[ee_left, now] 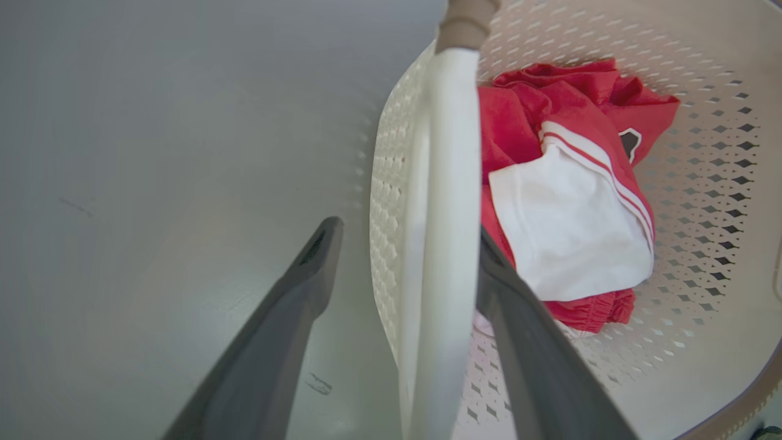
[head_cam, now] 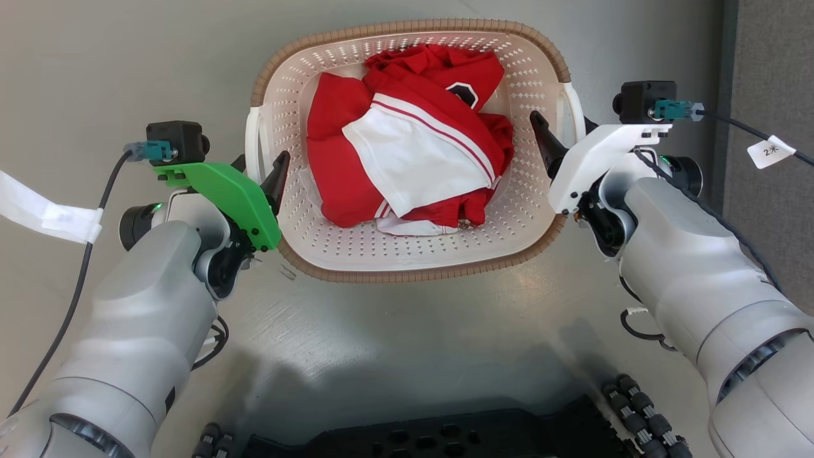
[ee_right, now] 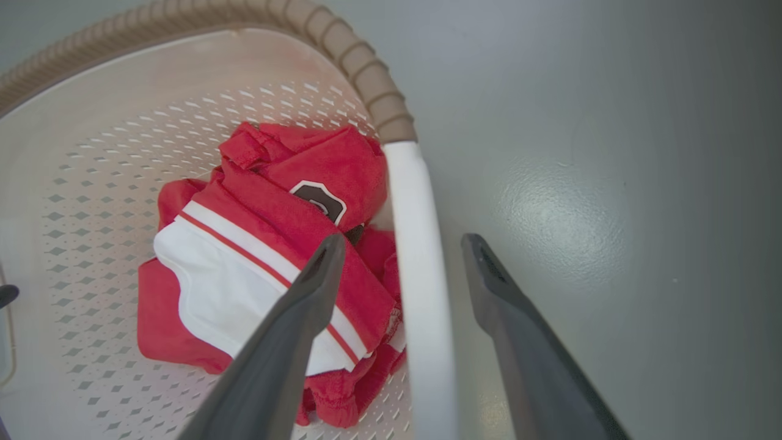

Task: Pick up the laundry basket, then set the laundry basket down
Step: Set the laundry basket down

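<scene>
The laundry basket (head_cam: 407, 275) stands on the grey floor (head_cam: 127, 63) between both arms, holding red and white clothes (head_cam: 407, 146). Left pincer (ee_left: 408, 229): fingers apart, astride the left handle (ee_left: 446, 153). Right pincer (ee_right: 403, 238): fingers apart, astride the right handle (ee_right: 409, 183).

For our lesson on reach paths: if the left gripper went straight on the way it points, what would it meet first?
Probably the laundry basket's white handle: the left gripper's fingers straddle it, one outside, one inside, so it would seat deeper between them. Depth unclear.

L tool (ee_left: 408, 231), R tool (ee_right: 403, 238): both spread wide, pointing fwd.
</scene>
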Robot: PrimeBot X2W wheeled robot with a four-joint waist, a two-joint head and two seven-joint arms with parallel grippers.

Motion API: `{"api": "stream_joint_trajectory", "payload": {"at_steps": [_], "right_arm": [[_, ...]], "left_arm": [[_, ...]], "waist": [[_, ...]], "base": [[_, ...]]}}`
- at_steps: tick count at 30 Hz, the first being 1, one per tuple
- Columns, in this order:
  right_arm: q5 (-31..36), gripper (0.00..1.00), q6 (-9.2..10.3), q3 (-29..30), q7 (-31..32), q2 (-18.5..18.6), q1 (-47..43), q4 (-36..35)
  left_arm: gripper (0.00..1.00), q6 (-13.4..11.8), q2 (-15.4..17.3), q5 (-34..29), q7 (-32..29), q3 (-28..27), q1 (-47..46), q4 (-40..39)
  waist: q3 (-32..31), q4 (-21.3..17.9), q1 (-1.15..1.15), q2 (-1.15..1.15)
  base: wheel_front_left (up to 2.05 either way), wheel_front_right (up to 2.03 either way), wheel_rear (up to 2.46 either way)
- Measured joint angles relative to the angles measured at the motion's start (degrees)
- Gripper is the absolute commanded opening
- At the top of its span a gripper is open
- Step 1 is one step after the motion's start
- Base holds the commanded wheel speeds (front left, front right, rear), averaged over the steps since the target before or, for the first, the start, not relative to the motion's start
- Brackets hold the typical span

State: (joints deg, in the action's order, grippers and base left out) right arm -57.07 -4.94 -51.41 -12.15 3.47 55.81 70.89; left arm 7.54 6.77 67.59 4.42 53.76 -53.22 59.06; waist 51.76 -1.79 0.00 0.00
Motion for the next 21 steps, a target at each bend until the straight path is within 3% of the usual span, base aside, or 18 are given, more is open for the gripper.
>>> {"api": "stream_joint_trajectory", "payload": {"at_steps": [21], "right_arm": [[-2.1,1.0,0.41,-0.2,0.0,0.1,-1.0,0.2]], "left_arm": [[1.0,0.0,0.1,0.8,0.7,1.8,0.1,1.3]], "waist": [[-3.3,-0.2,0.0,0.0]], "base": [[0.0,0.0,0.0]]}}
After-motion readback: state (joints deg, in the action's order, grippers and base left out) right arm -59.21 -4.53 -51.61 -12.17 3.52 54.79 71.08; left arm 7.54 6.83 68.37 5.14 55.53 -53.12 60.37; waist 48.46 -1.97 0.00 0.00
